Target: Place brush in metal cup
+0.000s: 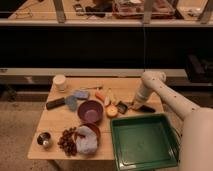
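The brush (125,107) lies on the wooden table (52,125) just right of a yellow fruit, with its dark head to the left and its black handle running right. My gripper (136,104) is down at the brush, over the handle near the head. The arm (152,82) reaches in from the right. The metal cup (44,140) stands upright at the table's front left corner, far from the gripper, beyond the purple bowl (90,111).
A green tray (144,142) fills the front right. A brown bowl with a pale cloth (88,139) and grapes (67,141) sit between the cup and the tray. A black bar (55,103), blue sponges (76,97), a white cup (60,81) and a carrot (101,96) lie at the back left.
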Action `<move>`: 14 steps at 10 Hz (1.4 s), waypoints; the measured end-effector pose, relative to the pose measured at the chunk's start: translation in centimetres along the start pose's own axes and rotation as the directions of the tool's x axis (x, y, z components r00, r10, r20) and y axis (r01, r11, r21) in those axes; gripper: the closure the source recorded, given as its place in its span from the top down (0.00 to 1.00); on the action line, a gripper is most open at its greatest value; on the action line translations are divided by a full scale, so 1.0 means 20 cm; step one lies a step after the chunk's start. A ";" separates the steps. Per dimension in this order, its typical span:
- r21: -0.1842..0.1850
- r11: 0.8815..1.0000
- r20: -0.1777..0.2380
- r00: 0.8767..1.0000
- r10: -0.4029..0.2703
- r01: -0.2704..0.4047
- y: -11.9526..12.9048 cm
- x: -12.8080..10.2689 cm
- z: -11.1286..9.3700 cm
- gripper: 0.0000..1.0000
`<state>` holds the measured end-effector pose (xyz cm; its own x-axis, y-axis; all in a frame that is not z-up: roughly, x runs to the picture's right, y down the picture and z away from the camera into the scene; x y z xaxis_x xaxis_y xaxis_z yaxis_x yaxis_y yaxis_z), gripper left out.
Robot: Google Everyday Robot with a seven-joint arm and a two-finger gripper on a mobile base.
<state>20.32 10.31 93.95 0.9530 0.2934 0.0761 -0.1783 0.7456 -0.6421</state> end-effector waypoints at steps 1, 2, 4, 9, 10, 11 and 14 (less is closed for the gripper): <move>-0.001 1.000 -0.002 1.000 -0.001 0.001 0.00 0.00 0.00 0.01; -0.003 1.000 -0.004 1.000 -0.001 0.001 0.00 0.00 0.00 0.00; -0.005 1.000 -0.006 1.000 -0.001 0.001 0.00 0.00 -0.01 0.00; 0.035 0.998 -0.040 0.998 -0.055 0.057 -0.25 -0.22 -0.22 0.00; 0.052 0.996 -0.047 0.996 -0.071 0.073 -0.31 -0.28 -0.33 0.00; 0.062 0.995 -0.052 0.995 -0.081 0.084 -0.34 -0.32 -0.41 0.00; 0.064 0.986 -0.024 0.988 -0.153 0.155 -0.40 -0.54 -0.57 0.00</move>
<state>14.19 -5.65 89.56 0.9747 0.1608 0.1550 -0.0441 0.8189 -0.5723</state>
